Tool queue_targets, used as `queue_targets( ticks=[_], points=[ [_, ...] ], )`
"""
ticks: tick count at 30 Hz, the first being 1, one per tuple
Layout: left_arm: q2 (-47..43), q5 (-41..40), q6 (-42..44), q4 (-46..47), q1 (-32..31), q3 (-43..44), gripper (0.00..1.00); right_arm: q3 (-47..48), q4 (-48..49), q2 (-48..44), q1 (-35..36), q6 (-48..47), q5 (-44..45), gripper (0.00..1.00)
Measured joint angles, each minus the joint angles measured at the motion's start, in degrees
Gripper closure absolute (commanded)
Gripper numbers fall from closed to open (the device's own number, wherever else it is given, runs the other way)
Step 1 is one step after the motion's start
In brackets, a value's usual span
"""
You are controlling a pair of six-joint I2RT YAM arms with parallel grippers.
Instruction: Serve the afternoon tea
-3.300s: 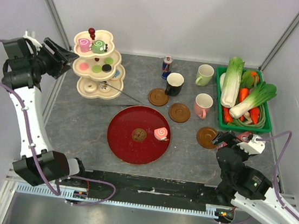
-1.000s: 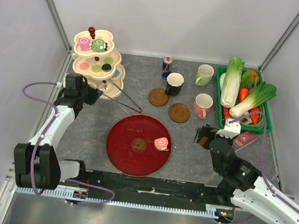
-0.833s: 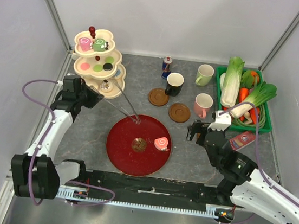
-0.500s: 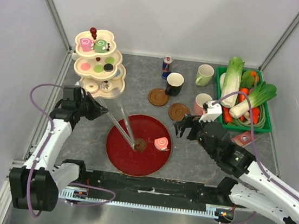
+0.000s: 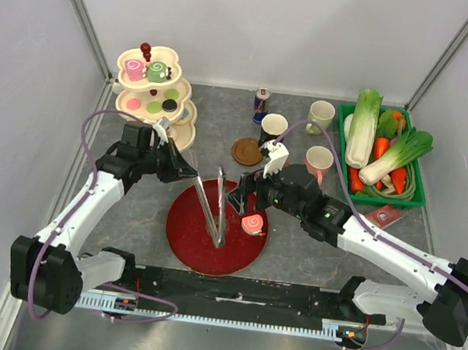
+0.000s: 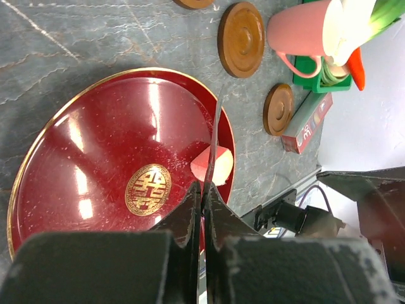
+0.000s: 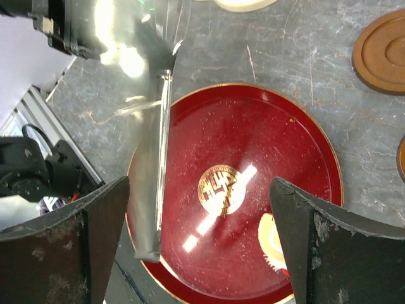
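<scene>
My left gripper (image 5: 183, 170) is shut on metal tongs (image 5: 212, 211), which reach out over the left half of the red plate (image 5: 199, 252). In the left wrist view the tongs (image 6: 216, 136) run edge-on from the shut left gripper (image 6: 204, 193). A pink swirl roll (image 5: 252, 222) lies on the plate's right side. My right gripper (image 5: 244, 197) hovers open above the plate's far edge, beside the tongs (image 7: 150, 190); the roll (image 7: 276, 240) sits near its right finger. More pastries rest on the tiered stand (image 5: 180, 126). Black mug (image 5: 273, 129), pale green mug (image 5: 321, 116) and pink mug (image 5: 318, 160) stand behind.
A drink can (image 5: 261, 103) stands at the back. A brown coaster (image 5: 246, 151) lies near the black mug, with others (image 6: 242, 39) close to the pink mug. A green basket (image 5: 419, 198) of vegetables fills the right side. A small red box (image 5: 383, 215) lies in front of the basket.
The left arm swung the tongs from beside the stand out over the plate. The right arm moved left from the near right to the plate, staying open.
</scene>
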Motion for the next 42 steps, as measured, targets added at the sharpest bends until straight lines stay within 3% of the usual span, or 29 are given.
queue_targets(
  ticks=[12, 16, 20, 26, 28, 31, 33, 38, 42],
  points=[
    [4.2, -4.1, 0.8, -0.5, -7.6, 7.1, 0.98, 4.3, 1.2, 5.0, 0.1, 6.9, 8.5, 0.06],
    [6.8, -4.9, 0.9, -0.5, -8.9, 9.8, 0.98, 4.3, 1.4, 5.3, 0.1, 9.3, 9.6, 0.25],
    [7.3, -6.6, 1.0, -0.8, -10.1, 10.0, 0.98, 4.3, 1.5, 5.3, 0.1, 11.7, 12.2, 0.55],
    [8.7, -6.6, 1.6, -0.8, -10.6, 10.7, 0.98, 4.3, 2.0, 5.3, 0.1, 14.0, 13.8, 0.75],
    [9.2, -6.5, 1.6, -0.9, -10.6, 10.9, 0.88, 4.3, 2.0, 5.3, 0.1, 14.4, 14.0, 0.82],
    [9.6, -6.1, 2.2, -0.7, -10.8, 11.4, 0.49, 4.2, 2.0, 5.3, 0.1, 15.1, 15.1, 0.88],
    [9.6, -4.5, 2.9, -0.3, -10.8, 11.5, 0.32, 4.1, 2.2, 5.3, 0.1, 16.0, 16.2, 0.91],
    [8.0, 1.0, 3.2, 1.9, -10.8, 10.8, 0.09, 1.6, 3.0, 2.5, 0.1, 18.6, 20.8, 0.96],
    [2.6, 2.7, 3.2, 4.1, -11.0, 8.1, 0.07, 0.5, 2.9, -1.7, 0.0, 21.9, 26.5, 0.96]
  ],
)
